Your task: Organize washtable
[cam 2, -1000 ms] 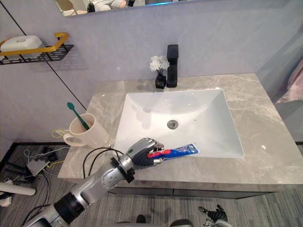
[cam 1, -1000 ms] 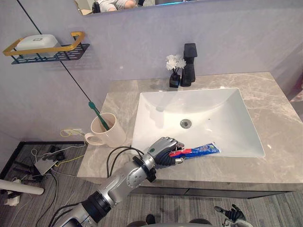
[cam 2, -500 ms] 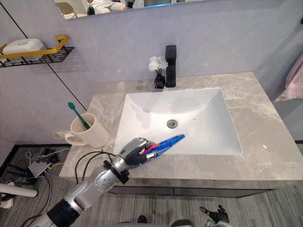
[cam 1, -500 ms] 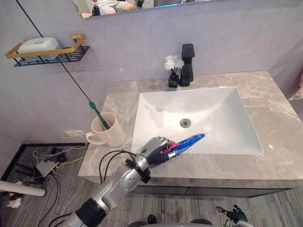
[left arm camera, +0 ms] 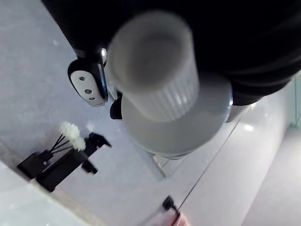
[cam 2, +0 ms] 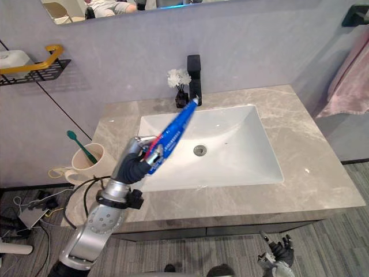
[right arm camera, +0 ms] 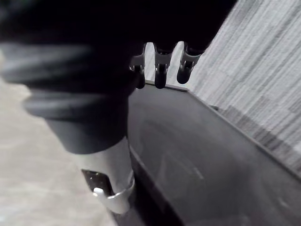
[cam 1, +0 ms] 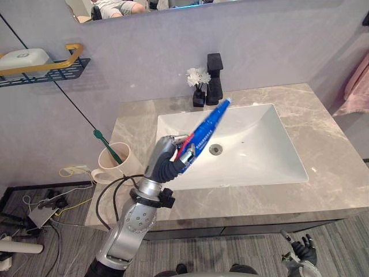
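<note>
**tilewatcher:** Far left there's a wall shelf (cam 1: 70, 53) with a soap (cam 1: 23, 57) on it. Below it, on the table's left end, sits a mug (cam 1: 124, 167) with a green toothbrush (cam 1: 108, 147) leaning in it.

**sinkfan22:** And the toothpaste?

**tilewatcher:** The robot's left hand (cam 1: 166, 161) has it. The fingers are curled round the low end of the blue tube (cam 1: 206, 128), just right of the mug. The tube is up in the air and tilted, over the left part of the sink (cam 1: 259, 156), with its flat end aimed toward the back wall. The wrist view shows the white ribbed cap (left arm camera: 155, 75) right up close, so the cap end sits in the hand.

**sinkfan22:** What's behind the sink?

**tilewatcher:** A small dark vase (cam 1: 198, 88) of white flowers, with a black tap (cam 1: 215, 81) just beside it. Right of the sink is bare marble table (cam 1: 328, 170), and a pink towel (cam 1: 356, 86) hangs at the far edge.

**sinkfan22:** And the other hand?

**tilewatcher:** The right hand (cam 1: 301, 253) hangs low by the table's front right, over the floor. Its fingers are loose and spread, and it holds nothing.
</note>
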